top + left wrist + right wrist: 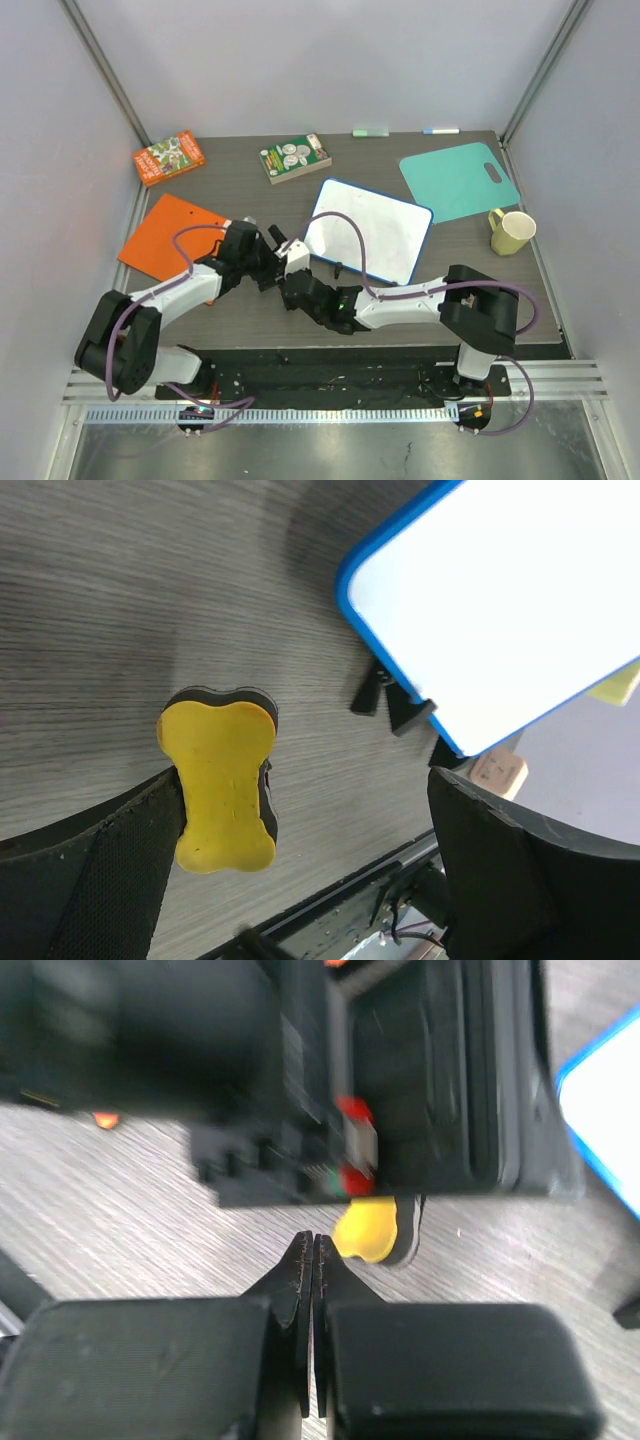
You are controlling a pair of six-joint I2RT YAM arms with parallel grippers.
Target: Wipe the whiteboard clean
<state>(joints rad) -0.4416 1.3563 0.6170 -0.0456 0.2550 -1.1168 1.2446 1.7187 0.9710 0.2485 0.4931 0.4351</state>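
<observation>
Left arm [165, 292] reaches from lower left toward frame centre. The left hand [300, 860] is fully spread, fingers [90, 870] wide apart. Right arm [410, 300] extends from lower right to centre. The right hand [312, 1260] is closed, fingertips touching. Hands close together.

Soft, even light from above fills the top view, and shadows on the dark grey wood-grain table [240, 190] are faint. In the left wrist view the small blue-framed whiteboard [520, 590] glares blank white. The right wrist view is blurred: a black arm housing [200, 1050] close to the lens smears, and the yellow bone-shaped foam eraser [368, 1228] is out of focus.
</observation>
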